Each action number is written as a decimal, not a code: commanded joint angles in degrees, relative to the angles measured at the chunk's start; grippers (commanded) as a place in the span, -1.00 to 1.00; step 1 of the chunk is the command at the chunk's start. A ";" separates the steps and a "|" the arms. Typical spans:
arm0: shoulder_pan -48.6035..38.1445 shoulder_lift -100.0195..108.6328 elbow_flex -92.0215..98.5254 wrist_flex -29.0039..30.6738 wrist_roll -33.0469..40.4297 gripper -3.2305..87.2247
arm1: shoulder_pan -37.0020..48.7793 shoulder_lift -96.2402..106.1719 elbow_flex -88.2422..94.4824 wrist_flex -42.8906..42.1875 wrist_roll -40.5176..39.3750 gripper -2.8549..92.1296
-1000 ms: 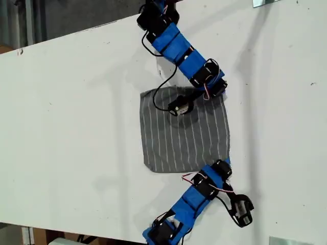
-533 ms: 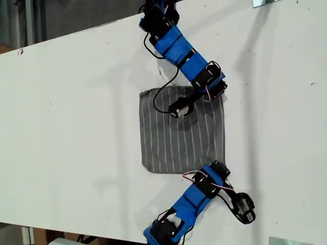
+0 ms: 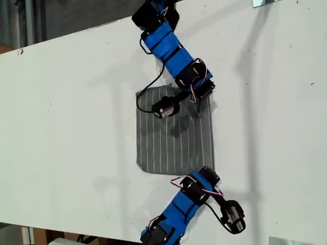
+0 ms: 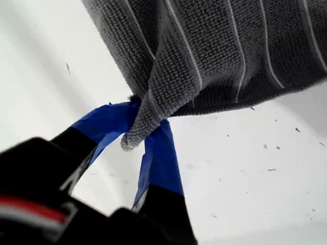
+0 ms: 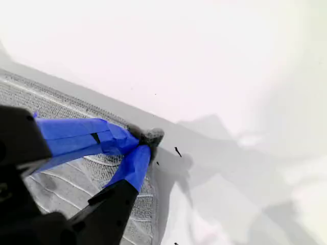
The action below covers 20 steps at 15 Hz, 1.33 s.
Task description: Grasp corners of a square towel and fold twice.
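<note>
Since a second ago, square grey white-striped towel [image 3: 173,132] narrowed, its edge on the exterior view's right drawn inward. Mid-table on the white table [image 3: 66,127] now. My first gripper [image 4: 135,138] clamped on a rounded corner [image 4: 132,137]; my second gripper [image 5: 144,143] pinching another corner [image 5: 152,137]. Both blue arms bent low over the cloth.

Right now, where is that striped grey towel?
The towel lies on the white table, near the middle of the exterior view, between the two blue arms; my first hand and my second hand each pinch a corner.
</note>
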 commanded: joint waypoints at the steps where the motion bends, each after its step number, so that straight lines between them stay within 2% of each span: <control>1: -3.08 7.29 -1.58 1.32 4.66 -0.93 | 1.67 7.03 -2.46 -0.18 -4.48 -0.94; 6: -10.46 17.14 1.41 2.81 13.62 -0.93 | 8.09 16.08 -0.18 3.08 -10.90 -0.94; 9: -15.64 26.98 10.20 2.37 15.82 -0.93 | 15.12 26.46 10.20 2.90 -12.30 -0.94; 13: -25.40 43.68 28.83 -2.46 17.93 -0.93 | 25.14 32.52 20.21 -0.53 -14.15 -0.94; 20: -44.03 46.05 41.66 -11.16 27.69 -0.93 | 42.45 25.75 21.09 -3.87 -25.93 -0.94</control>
